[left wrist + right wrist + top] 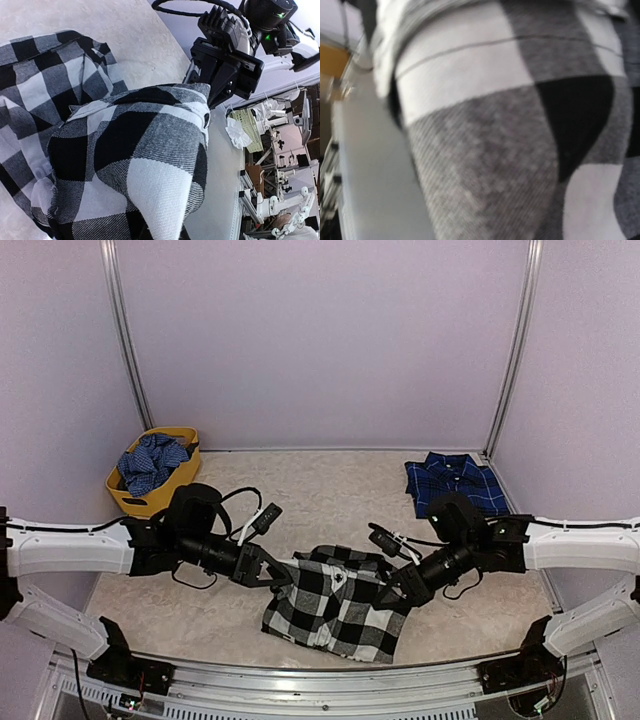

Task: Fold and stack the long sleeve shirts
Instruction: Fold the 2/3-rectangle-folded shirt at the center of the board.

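The black-and-white check shirt (pixel 335 605) is held up between my grippers, partly trailing on the table, near the front at the middle. My left gripper (pixel 283 577) is shut on its left edge, and my right gripper (pixel 388 592) is shut on its right edge. In the left wrist view the check cloth (pixel 140 150) drapes over my own fingers and hides them, and the right gripper (pixel 212 92) pinches the far edge of the cloth. The right wrist view is filled by blurred check cloth (pixel 495 150), with its fingers hidden. The navy blue plaid shirt (pixel 455 482) lies folded at the back right.
A yellow basket (pixel 130 502) at the back left holds crumpled blue plaid cloth (pixel 150 465). Purple walls enclose the table on three sides. A metal rail (pixel 330 680) runs along the near edge between the arm bases.
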`<state>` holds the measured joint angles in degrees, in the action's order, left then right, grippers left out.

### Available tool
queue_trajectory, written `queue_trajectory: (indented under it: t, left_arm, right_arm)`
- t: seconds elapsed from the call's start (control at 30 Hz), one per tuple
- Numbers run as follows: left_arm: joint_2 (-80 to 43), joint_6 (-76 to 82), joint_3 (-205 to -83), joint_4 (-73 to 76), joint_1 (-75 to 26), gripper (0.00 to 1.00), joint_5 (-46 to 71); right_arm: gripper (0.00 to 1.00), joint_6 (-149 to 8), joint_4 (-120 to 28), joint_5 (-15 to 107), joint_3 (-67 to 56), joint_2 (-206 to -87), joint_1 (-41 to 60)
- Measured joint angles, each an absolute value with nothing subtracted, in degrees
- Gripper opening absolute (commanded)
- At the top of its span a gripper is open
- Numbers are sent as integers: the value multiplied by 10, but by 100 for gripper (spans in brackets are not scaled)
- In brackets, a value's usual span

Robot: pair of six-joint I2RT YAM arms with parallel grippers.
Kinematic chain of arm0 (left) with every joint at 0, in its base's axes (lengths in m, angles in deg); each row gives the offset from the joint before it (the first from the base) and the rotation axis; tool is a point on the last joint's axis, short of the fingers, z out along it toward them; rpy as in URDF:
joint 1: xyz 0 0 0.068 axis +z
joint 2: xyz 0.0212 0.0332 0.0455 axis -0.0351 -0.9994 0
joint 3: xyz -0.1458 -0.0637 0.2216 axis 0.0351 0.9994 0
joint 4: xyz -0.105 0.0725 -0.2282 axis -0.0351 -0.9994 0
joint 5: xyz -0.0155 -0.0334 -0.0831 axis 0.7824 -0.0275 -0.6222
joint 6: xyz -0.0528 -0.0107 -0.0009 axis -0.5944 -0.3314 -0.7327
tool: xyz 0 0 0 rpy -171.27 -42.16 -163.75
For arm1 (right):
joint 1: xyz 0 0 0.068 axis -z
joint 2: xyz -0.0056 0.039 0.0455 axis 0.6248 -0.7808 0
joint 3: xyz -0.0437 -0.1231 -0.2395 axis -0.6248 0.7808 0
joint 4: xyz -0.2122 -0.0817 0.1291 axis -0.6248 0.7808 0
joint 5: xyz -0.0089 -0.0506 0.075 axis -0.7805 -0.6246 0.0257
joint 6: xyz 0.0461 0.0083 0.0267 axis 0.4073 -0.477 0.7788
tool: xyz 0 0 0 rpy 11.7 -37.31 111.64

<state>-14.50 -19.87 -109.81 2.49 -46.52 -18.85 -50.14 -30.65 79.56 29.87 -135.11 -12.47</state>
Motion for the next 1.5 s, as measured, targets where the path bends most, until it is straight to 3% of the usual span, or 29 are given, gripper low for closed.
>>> queue_trajectory:
  t: [0.1, 0.23, 0.6, 1.03, 1.27, 1.5]
  left_arm:
    - [-190, -198, -1126, 26, -434, 0, -201]
    - [-260, -197, -1167, 33, -396, 0, -218]
    - [-462, -184, -1278, 50, -351, 0, -239]
    - [-559, -182, -1334, 69, -338, 0, -237]
    - [-576, -180, -1353, 67, -328, 17, -220]
    - [-582, -168, -1393, 46, -323, 26, -193]
  right_arm:
    - [1, -519, -297, 805, 275, -1388, -86]
    - [10, -546, -280, 818, 239, -1435, -39]
    - [45, -593, -254, 816, 220, -1515, 68]
    - [42, -598, -307, 827, 220, -1572, 112]
    - [37, -602, -321, 807, 221, -1582, 131]
    - [36, -614, -315, 751, 221, -1598, 132]
